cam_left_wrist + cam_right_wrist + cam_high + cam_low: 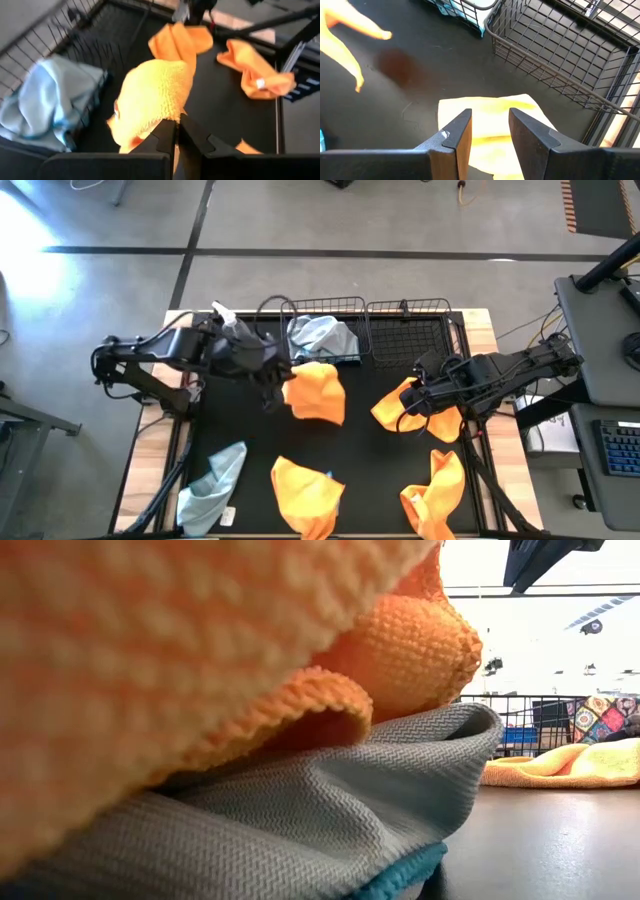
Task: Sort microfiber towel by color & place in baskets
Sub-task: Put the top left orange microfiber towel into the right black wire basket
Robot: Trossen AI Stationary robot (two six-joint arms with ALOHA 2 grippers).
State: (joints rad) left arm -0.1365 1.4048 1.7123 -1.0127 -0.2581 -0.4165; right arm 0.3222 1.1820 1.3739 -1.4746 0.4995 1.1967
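Lying at the table's near left corner is a pale blue-grey towel (212,483), crumpled, well apart from both arms. Behind it the left arm reaches in from the left edge, and the left gripper (283,380) has its fingers pinched together on an orange towel (317,391), which bulges up just in front of the left basket (322,308). In the left wrist view that held towel (152,97) fills the space right ahead of the closed fingers (162,142), with the basket's wire wall beside it. Inside that basket sits another blue-grey towel (322,337), bunched against the near wall. Near the front edge, between the arms, a second orange cloth (307,492) lies loose on the black mat (365,455).

Farther right, the right basket (408,330) stands beside the first, touching or nearly so, its mesh floor bare. The right gripper (412,399) hovers over a third orange towel (420,410); the right wrist view shows its fingers (455,137) spread apart above the cloth (487,125), not clamped on it. A fourth orange towel (436,495) lies at the near right corner. The low view is blocked on its left and middle by orange and grey fabric (250,800) pressed close to the lens.
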